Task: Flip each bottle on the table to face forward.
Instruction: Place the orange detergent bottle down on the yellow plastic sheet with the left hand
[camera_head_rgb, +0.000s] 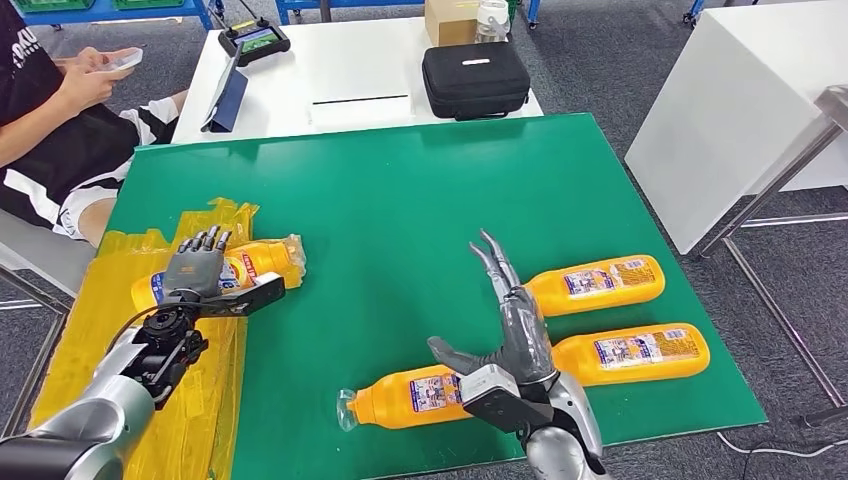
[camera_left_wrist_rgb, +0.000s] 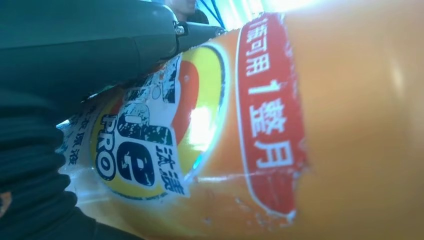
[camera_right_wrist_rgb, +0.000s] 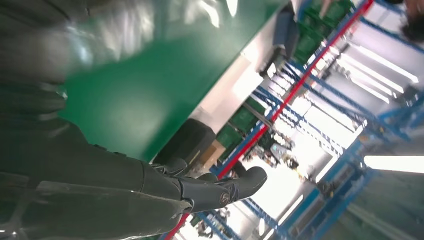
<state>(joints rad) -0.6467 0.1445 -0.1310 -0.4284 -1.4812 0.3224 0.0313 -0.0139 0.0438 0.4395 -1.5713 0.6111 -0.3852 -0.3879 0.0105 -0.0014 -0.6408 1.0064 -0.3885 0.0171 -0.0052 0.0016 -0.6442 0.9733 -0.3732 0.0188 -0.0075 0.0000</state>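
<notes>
Orange bottle (camera_head_rgb: 240, 268) under left robot hand (camera_head_rgb: 195, 268)

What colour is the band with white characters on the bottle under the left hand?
Red, on an orange bottle; the left wrist view shows the band best.

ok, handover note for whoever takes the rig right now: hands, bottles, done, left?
Left hand: resting on the orange plastic bottle lying at the green mat's left edge, on the yellow film; its front logo label shows in the left wrist view.
Right hand: open, fingers spread, above the mat, holding nothing.
Near-edge orange bottle, far right orange bottle and near right orange bottle all lie flat.
Done: none clearly finished.
Left: turn each bottle front-facing; which need it I cannot tell.
</notes>
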